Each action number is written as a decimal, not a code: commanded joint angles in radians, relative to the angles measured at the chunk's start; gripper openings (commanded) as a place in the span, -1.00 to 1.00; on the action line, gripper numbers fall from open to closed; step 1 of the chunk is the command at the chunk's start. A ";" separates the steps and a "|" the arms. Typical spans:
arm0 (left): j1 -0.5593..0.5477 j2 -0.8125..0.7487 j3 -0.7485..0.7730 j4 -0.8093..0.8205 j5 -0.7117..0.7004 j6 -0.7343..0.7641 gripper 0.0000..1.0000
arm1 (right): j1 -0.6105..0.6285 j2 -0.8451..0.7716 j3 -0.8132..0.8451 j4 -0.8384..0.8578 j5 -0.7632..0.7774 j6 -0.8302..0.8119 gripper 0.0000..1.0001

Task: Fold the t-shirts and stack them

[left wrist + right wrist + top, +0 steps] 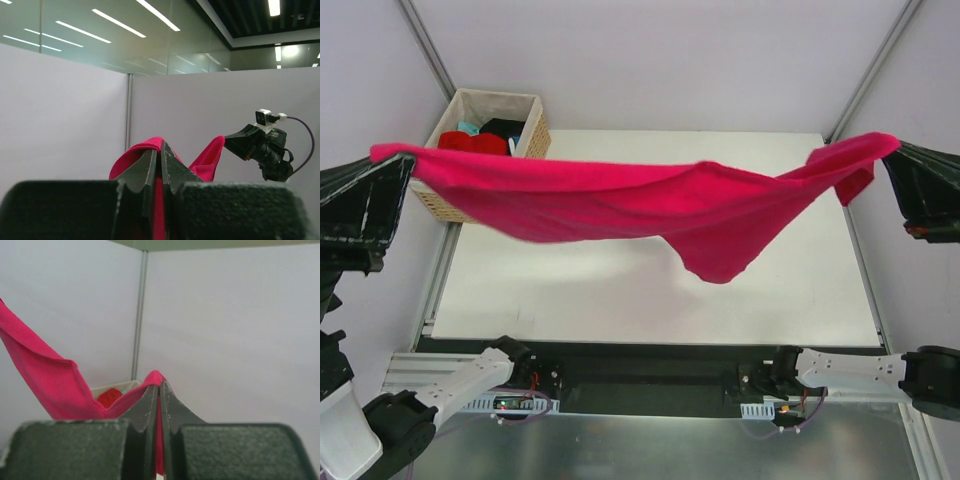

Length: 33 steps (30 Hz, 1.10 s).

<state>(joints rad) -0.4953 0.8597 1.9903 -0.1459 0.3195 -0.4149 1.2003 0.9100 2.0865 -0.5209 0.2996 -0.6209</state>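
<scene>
A large crimson-pink t-shirt [620, 200] hangs stretched in the air above the white table, sagging in the middle. My left gripper [382, 158] is shut on its left end, and cloth shows between the jaws in the left wrist view [160, 150]. My right gripper [892, 148] is shut on its right end, with cloth pinched in the right wrist view [159, 389]. A brighter red t-shirt [472, 142], a black one [504, 127] and a teal one [468, 127] lie in the wicker basket.
The wicker basket [532, 140] stands at the table's far left corner, partly behind the hanging shirt. The white table [620, 300] lies below the shirt. Grey partition walls close in the sides and back. The right arm shows in the left wrist view [262, 145].
</scene>
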 commanded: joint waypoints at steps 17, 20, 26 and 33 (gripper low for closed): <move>0.012 -0.079 -0.297 0.140 -0.074 0.018 -1.00 | -0.064 -0.063 -0.154 0.116 0.070 -0.036 -0.99; 0.012 -0.079 -0.405 0.176 -0.155 0.036 -1.00 | -0.064 -0.036 -0.255 0.179 0.169 -0.075 -0.99; 0.012 -0.090 -0.720 0.288 -0.315 0.051 -1.00 | -0.194 -0.022 -0.532 0.331 0.193 0.036 -0.99; 0.023 -0.016 -0.961 0.420 -0.444 0.053 -1.00 | -0.738 0.073 -0.779 0.386 -0.158 0.411 -0.99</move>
<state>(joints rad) -0.4942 0.8276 1.0901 0.1013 -0.0158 -0.3809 0.6418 0.9588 1.3888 -0.2703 0.3130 -0.4408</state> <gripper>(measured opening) 0.011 0.018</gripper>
